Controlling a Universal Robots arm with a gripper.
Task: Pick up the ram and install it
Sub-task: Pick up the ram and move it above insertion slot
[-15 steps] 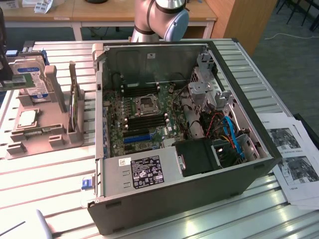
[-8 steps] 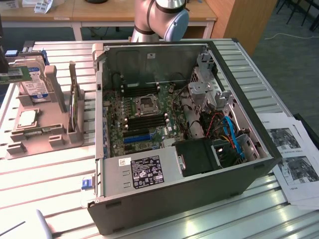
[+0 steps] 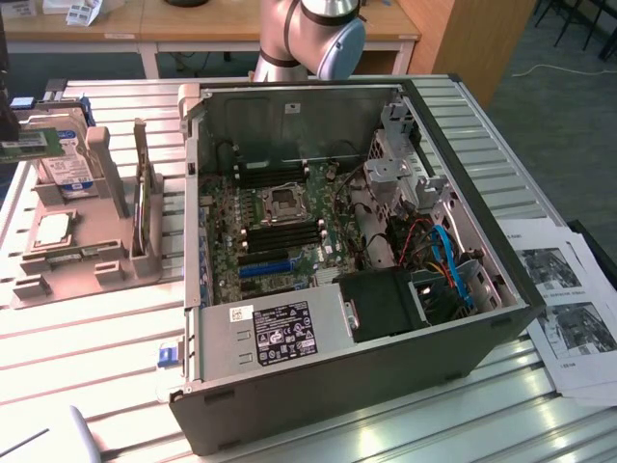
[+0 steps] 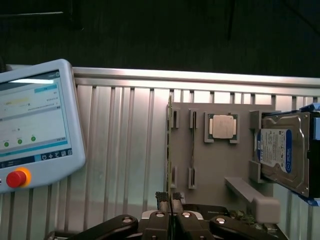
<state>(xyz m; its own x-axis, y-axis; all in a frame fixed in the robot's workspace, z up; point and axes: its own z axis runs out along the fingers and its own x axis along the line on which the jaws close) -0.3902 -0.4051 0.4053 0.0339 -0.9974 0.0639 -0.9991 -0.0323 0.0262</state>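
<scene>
A thin green ram stick (image 3: 145, 210) stands on edge between the tall uprights of the grey holder (image 3: 92, 265), on the exterior view's left of the open computer case (image 3: 318, 386). In the wrist view a bit of green board (image 4: 239, 216) shows beside the holder's block, close to my gripper (image 4: 169, 198). The gripper hangs high above the holder (image 4: 210, 165). Its two black fingertips (image 4: 161, 198) are pressed together, with another thin green ram stick between them. Black memory slots (image 3: 285, 234) flank the CPU socket (image 3: 283, 203) on the motherboard.
The holder also carries a hard drive (image 4: 280, 150) and a CPU (image 4: 222, 125). The ram stick in the gripper shows at the exterior view's far left. A teach pendant (image 4: 32, 122) lies on the ribbed table. A blue expansion slot (image 3: 265, 267), cables (image 3: 445, 256) and printed papers (image 3: 569, 309) are nearby.
</scene>
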